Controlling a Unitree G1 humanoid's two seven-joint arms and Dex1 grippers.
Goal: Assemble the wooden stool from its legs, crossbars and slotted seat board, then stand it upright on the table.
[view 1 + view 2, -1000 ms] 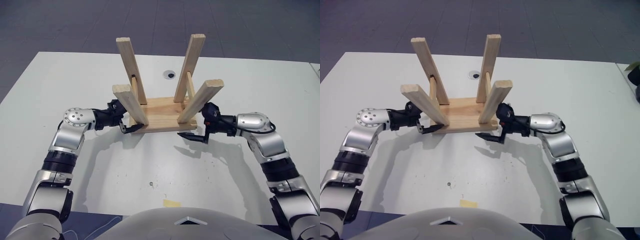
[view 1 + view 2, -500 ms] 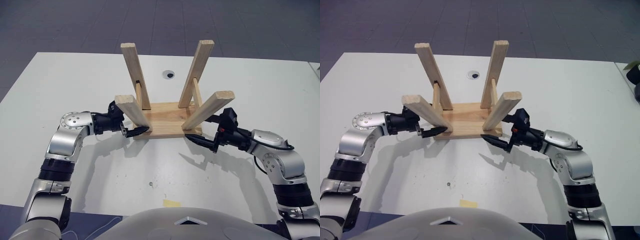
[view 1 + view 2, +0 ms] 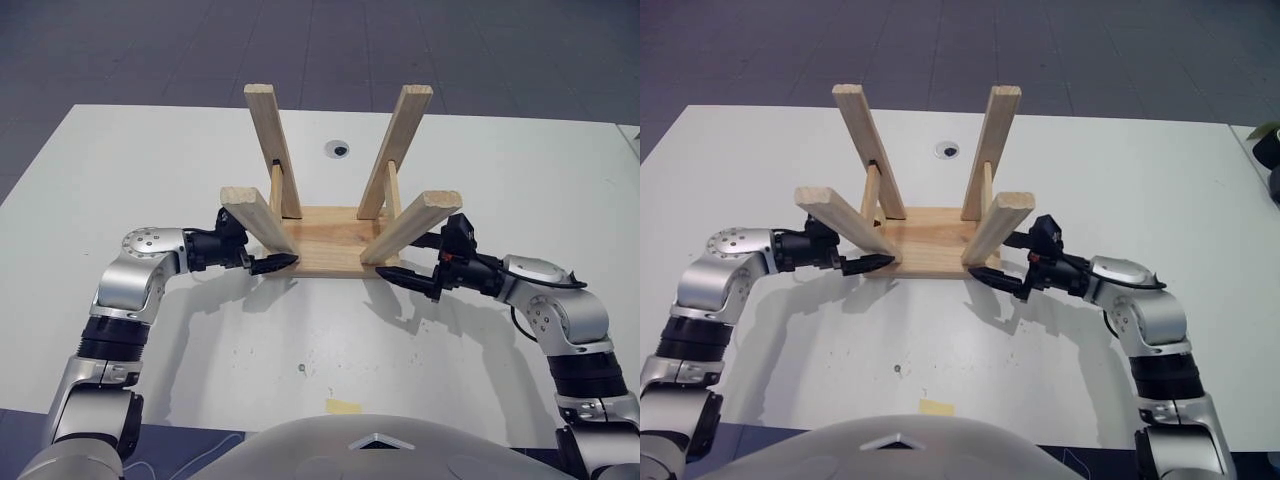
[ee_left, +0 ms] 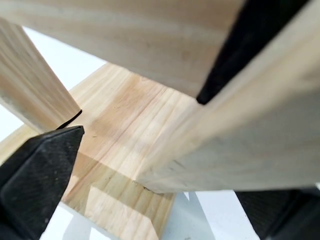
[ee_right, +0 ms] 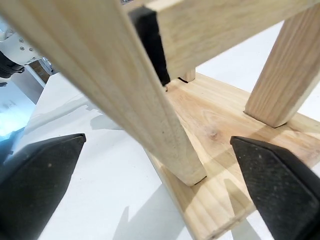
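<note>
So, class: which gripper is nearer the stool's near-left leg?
Left. The left gripper sits at the base of the near-left leg; the right gripper is across the seat board, by the near-right leg.

White bench, matte top. Round cable hole with a dark centre, toward the far edge, near mid-width. Small dark speck on the near half, well apart from the hole. Yellowish tape scrap just beside the near edge, near the speck. Dark grey tiled floor beyond. Dark object cut off at the right edge; cannot identify.
</note>
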